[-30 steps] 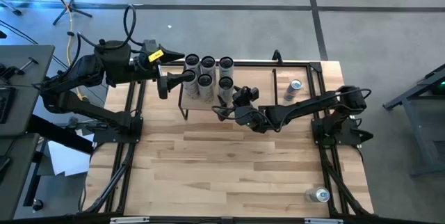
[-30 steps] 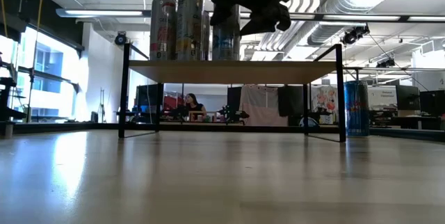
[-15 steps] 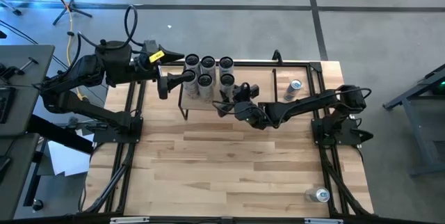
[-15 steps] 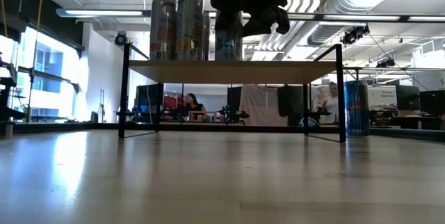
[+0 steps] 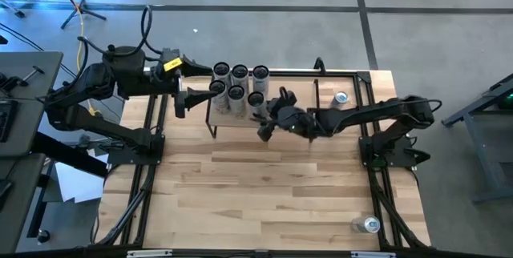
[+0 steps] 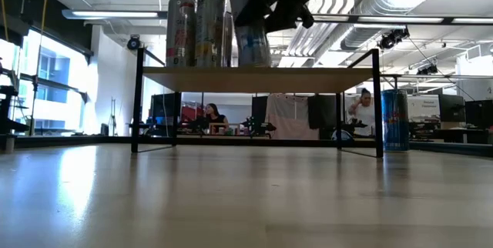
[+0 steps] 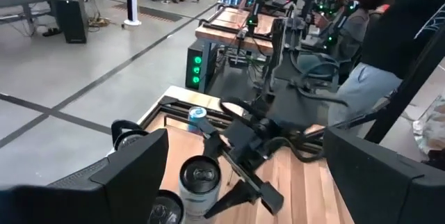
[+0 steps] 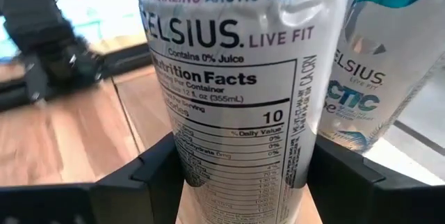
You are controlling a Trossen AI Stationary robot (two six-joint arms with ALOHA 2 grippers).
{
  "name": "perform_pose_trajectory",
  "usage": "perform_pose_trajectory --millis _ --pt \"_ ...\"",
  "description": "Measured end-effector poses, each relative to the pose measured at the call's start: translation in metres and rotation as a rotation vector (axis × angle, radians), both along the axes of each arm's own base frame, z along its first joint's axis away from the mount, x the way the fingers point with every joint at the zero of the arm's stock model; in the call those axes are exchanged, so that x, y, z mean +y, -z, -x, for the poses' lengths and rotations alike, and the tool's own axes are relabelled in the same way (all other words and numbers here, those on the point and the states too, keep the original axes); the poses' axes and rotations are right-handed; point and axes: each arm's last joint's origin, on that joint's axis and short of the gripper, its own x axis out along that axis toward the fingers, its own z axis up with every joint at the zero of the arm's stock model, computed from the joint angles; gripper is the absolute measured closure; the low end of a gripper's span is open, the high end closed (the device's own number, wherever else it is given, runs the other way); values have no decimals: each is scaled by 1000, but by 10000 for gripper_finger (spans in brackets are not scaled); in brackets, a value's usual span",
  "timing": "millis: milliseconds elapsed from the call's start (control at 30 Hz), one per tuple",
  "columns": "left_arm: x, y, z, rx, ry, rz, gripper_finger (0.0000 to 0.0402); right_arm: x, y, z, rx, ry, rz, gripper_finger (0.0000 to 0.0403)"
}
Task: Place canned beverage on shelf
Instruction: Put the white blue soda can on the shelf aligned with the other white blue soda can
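Can (image 8: 236,78) now tilted btwn right end effector (image 8: 240,172) fingers

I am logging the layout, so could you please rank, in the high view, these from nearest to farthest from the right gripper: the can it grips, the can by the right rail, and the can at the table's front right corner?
From the right gripper:
1. Gripped can, on the shelf.
2. Rail can, far right of the table.
3. Corner can, front right.
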Motion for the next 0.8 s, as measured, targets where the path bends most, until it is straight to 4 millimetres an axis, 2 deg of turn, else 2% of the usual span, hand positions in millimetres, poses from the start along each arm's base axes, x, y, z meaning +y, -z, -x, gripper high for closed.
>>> perform_pose_trajectory --millis 433,500,667,800 --pt "0 -4 -1 -65 -15 80 51 -20 -10 10 56 -202 31 165" --pt "0 -6 -1 -85 -16 89 51 -24 -10 20 17 -214 26 165" --pt "0 -8 -1 -106 -15 88 51 -32 -5 68 -169 -214 -18 164" --pt "1 -12 -5 -150 -21 82 51 -37 -11 87 -303 -306 -21 163"
